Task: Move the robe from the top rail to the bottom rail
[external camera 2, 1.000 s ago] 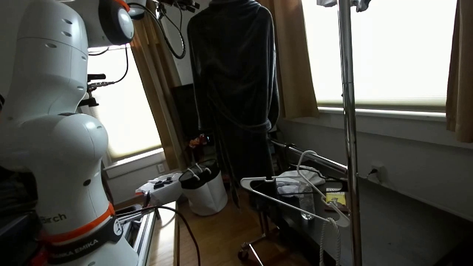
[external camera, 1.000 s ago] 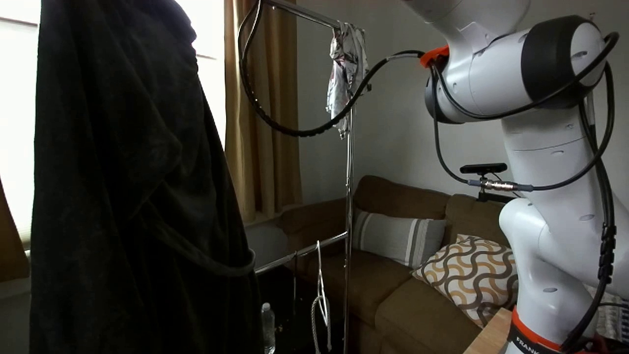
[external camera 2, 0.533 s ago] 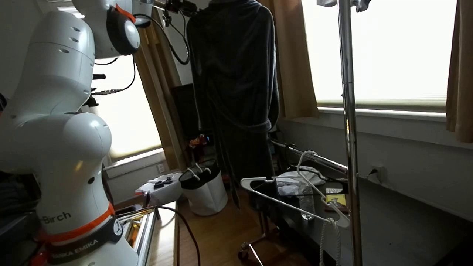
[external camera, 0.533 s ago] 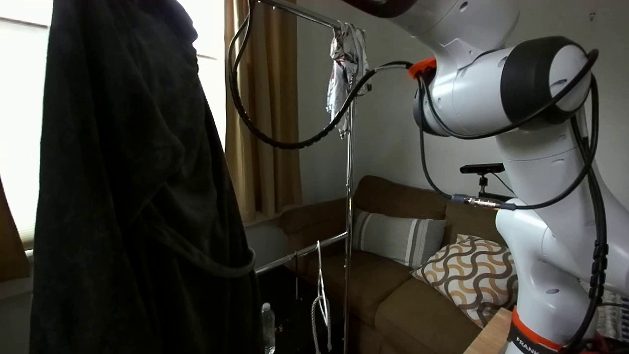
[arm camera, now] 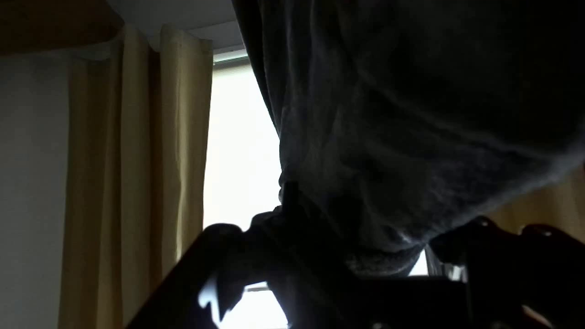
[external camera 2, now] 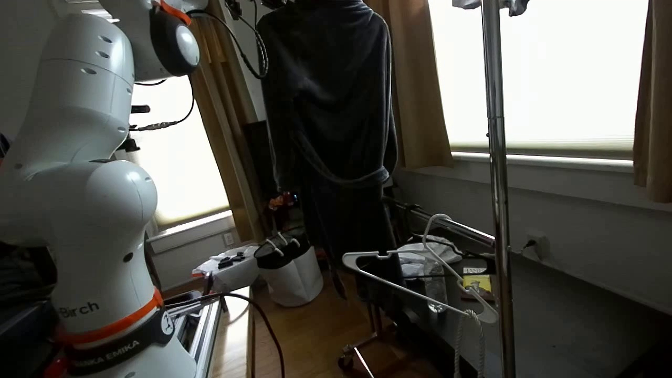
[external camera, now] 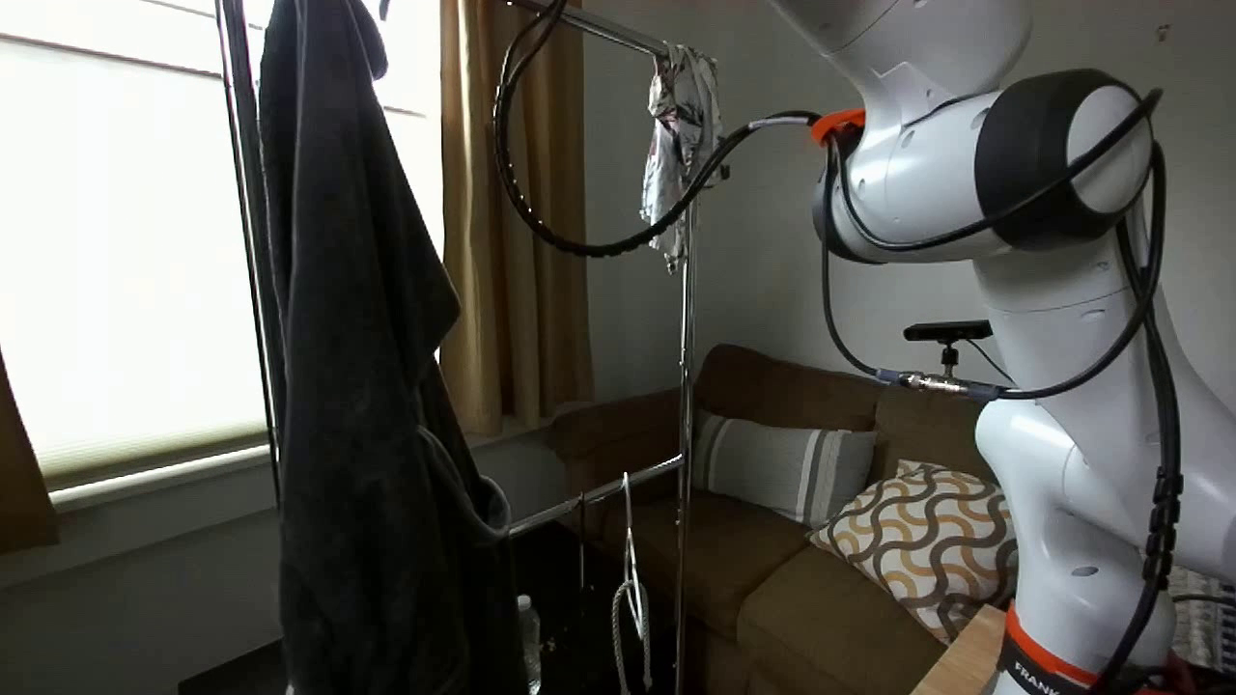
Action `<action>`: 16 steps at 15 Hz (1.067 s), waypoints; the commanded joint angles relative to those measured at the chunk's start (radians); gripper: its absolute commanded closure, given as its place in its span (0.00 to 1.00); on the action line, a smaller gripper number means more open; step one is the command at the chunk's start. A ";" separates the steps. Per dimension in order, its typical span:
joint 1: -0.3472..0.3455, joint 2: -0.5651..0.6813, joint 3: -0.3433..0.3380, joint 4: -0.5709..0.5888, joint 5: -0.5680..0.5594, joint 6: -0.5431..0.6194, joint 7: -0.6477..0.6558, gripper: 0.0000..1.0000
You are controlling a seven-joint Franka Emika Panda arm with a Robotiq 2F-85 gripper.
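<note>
The charcoal robe hangs long and folded by the rack in both exterior views [external camera: 357, 434] [external camera 2: 336, 131]; its upper end is cut off by the frame. The top rail [external camera: 608, 31] shows at the upper edge of an exterior view. The bottom rail [external camera: 599, 494] crosses low behind the robe and also shows in an exterior view [external camera 2: 467, 229]. In the dark wrist view, the robe [arm camera: 411, 114] fills the right side. My gripper [arm camera: 365, 219] is up against the robe, its fingers apart with cloth between them; the right fingertip is hidden.
A pale grey-white garment [external camera: 681, 135] hangs at the rack's corner. A white hanger [external camera 2: 399, 286] with a rope hangs from the bottom rail. A dark table [external camera 2: 567, 315] stands below. The arm's black cable [external camera: 599, 249] loops near the rack; brown curtains [external camera: 521, 241] hang behind.
The robe has swung and turned, showing narrower in an exterior view, so a dark rack pole and more window now show. The arm dipped, then rose slightly; its cable loop shifted towards the rack corner.
</note>
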 commanded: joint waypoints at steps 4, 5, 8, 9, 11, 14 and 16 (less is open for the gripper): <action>-0.004 0.033 -0.035 0.140 0.206 -0.032 -0.108 0.89; -0.001 0.036 -0.055 0.153 0.237 -0.041 -0.117 0.96; -0.013 -0.021 -0.106 0.066 0.322 -0.013 -0.111 1.00; -0.008 -0.023 -0.122 0.068 0.335 -0.011 -0.119 0.97; 0.006 -0.027 -0.153 0.081 0.343 0.006 -0.120 0.97; 0.046 -0.043 -0.206 0.090 0.301 0.085 -0.083 0.97; 0.085 -0.052 -0.248 0.090 0.255 0.144 -0.038 0.97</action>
